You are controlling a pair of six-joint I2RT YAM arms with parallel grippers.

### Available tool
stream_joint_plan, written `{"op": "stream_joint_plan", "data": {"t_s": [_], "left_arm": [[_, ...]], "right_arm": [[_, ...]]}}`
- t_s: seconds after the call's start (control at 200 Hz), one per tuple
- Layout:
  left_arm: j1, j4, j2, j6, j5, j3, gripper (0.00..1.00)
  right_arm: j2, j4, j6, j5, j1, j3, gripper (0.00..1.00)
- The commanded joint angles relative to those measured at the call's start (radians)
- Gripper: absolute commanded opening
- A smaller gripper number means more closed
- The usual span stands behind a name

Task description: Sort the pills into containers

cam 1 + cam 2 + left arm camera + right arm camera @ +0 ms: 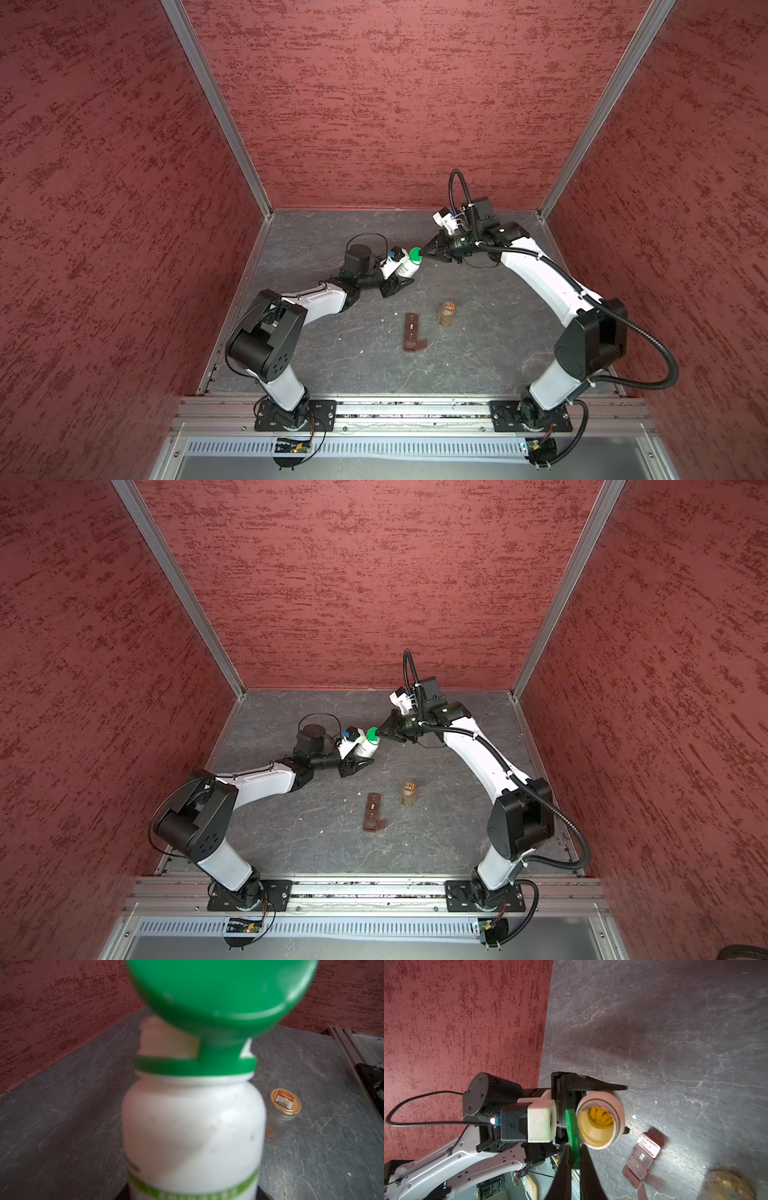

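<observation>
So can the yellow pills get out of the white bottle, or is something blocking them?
Nothing visible blocks the pills. The green flip cap is swung open, pinched by the right gripper, so the mouth of the white bottle is clear. Most lids on the pill organizer look shut.

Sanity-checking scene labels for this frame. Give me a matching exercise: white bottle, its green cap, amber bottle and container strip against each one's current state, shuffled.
Things:
1. white bottle
2. green cap
3. amber bottle
4. container strip

States:
A. lies flat on the table, one end lid open
B. held in the left gripper, yellow pills visible inside
C. stands on the table, gold lid on
D. flipped open, pinched by the right gripper

Pairs: 1-B, 2-D, 3-C, 4-A
</observation>
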Motion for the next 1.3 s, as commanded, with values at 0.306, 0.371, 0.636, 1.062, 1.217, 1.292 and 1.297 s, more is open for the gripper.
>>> {"op": "stream_joint_plan", "data": {"t_s": [0.306, 0.371, 0.636, 1.062, 1.217, 1.292, 1.297], "left_arm": [[-0.001, 0.000, -0.085, -0.004, -0.011, -0.017, 0.30], [0.000, -0.002, -0.095, -0.004, -0.013, -0.020, 0.33], [-0.002, -0.017, -0.111, -0.004, -0.017, -0.026, 0.41], [-0.003, -0.024, -0.129, 0.000, -0.021, -0.031, 0.50], [-0.003, -0.023, -0.139, 0.000, -0.021, -0.036, 0.55], [-0.004, -0.020, -0.144, -0.001, -0.023, -0.040, 0.57], [-0.003, -0.020, -0.144, -0.001, -0.023, -0.040, 0.57]], "right_arm": [[-0.005, -0.086, -0.054, 0.136, -0.001, 0.034, 0.07], [-0.005, -0.093, -0.055, 0.146, -0.004, 0.034, 0.07], [-0.009, -0.108, -0.061, 0.181, -0.015, 0.027, 0.06], [-0.017, -0.120, -0.066, 0.199, -0.028, 0.016, 0.05], [-0.018, -0.124, -0.068, 0.206, -0.033, 0.013, 0.04], [-0.018, -0.126, -0.068, 0.211, -0.034, 0.011, 0.04], [-0.018, -0.125, -0.068, 0.211, -0.034, 0.011, 0.04]]}}
